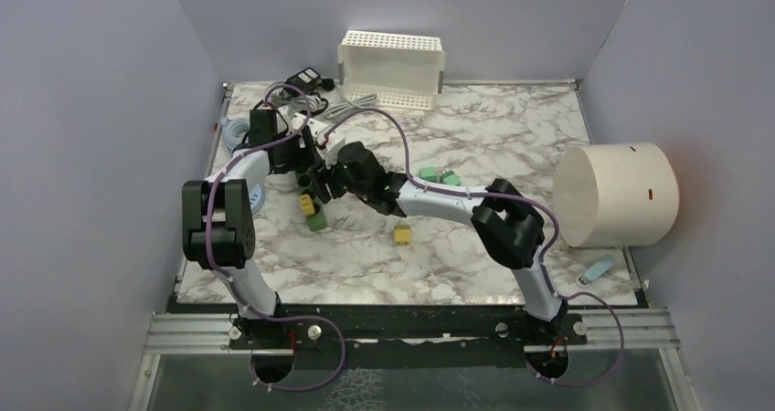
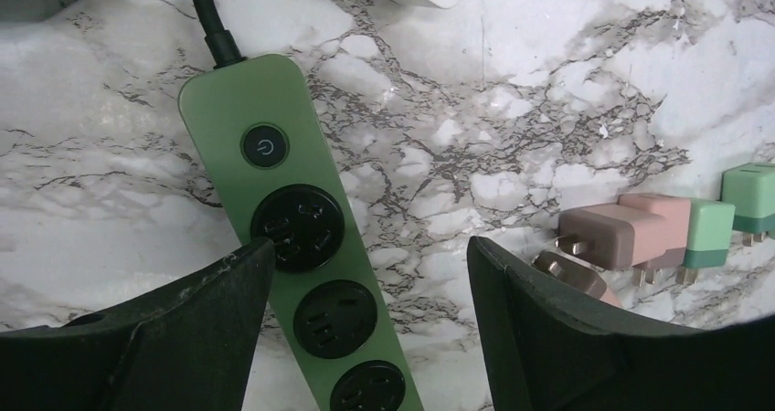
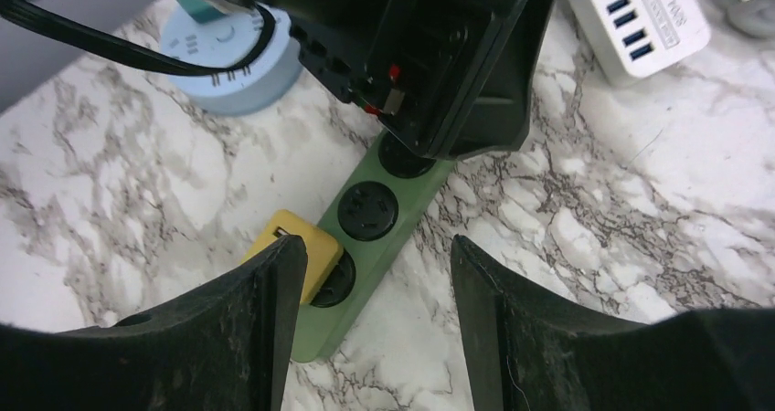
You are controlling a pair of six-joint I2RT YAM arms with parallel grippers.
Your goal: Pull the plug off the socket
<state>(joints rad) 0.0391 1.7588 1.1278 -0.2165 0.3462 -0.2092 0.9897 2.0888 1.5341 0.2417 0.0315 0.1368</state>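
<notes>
A green power strip (image 3: 366,237) lies on the marble table, also seen in the left wrist view (image 2: 302,247) and the top view (image 1: 317,219). A yellow plug (image 3: 297,247) sits in its end socket (image 1: 306,205). My right gripper (image 3: 375,283) is open just above that end. The plug is at its left finger (image 3: 228,338), partly hidden by it. My left gripper (image 2: 370,283) is open over the strip's empty sockets near the power button. Its left finger (image 2: 183,338) overlaps the strip's edge.
Loose brown, pink and green plugs (image 2: 640,233) lie right of the strip. A white USB charger (image 3: 640,23) and a blue round cable reel (image 3: 228,64) lie behind it. A white basket (image 1: 391,68), a white cylinder (image 1: 617,194) and a loose yellow plug (image 1: 401,235) are on the table.
</notes>
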